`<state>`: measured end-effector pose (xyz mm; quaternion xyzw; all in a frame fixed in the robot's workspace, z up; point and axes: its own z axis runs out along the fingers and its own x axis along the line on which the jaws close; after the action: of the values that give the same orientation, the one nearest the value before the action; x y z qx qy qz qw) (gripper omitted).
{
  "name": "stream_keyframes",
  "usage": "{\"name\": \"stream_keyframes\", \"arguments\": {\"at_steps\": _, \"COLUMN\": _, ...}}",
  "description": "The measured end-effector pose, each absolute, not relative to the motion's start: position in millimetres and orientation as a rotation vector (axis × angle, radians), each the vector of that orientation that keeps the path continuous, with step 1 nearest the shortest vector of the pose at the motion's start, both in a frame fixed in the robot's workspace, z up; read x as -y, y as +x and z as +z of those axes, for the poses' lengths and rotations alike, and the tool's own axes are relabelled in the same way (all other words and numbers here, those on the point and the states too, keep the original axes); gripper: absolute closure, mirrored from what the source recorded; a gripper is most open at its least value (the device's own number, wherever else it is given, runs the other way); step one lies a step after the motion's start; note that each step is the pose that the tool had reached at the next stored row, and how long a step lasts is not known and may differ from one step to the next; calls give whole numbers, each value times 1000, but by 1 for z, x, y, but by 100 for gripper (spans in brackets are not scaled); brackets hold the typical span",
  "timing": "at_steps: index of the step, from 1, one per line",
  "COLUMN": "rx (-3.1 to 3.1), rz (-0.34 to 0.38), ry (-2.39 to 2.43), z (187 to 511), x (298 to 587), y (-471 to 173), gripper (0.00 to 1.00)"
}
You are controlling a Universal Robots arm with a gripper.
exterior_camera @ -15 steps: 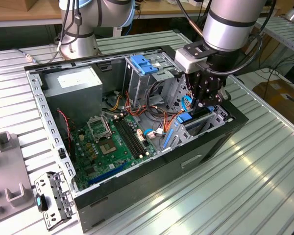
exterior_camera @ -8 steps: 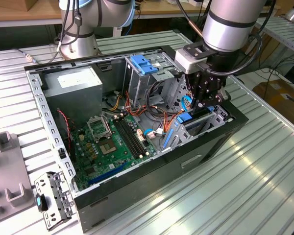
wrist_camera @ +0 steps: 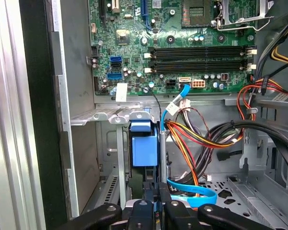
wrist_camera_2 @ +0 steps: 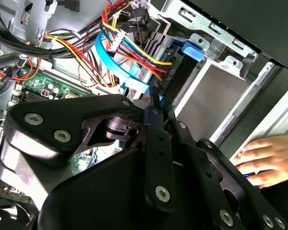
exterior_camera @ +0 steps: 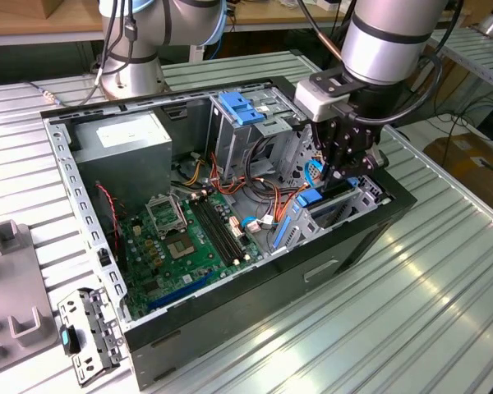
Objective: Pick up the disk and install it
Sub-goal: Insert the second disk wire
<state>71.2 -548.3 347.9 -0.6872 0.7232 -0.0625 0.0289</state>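
My black gripper [exterior_camera: 343, 168] hangs with its fingers together inside the open black computer case [exterior_camera: 345, 246], above the drive bay where the blue-railed metal disk [wrist_camera: 144, 148] stands on edge. The second wrist view adds a person's hand [wrist_camera_2: 269, 158] resting on the table beside the case.

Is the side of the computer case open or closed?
Open: the computer case has no side cover, so the motherboard and cables show.

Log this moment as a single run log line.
gripper: shut, inside open computer case, over drive bay | disk: in drive bay | hand: on table beside case
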Motion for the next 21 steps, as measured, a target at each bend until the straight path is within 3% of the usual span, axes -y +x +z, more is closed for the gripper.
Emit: {"name": "stream_keyframes", "arguments": {"at_steps": 21, "rx": -2212, "rz": -166, "ry": -2119, "z": 340, "x": 549, "y": 71, "gripper": 84}}
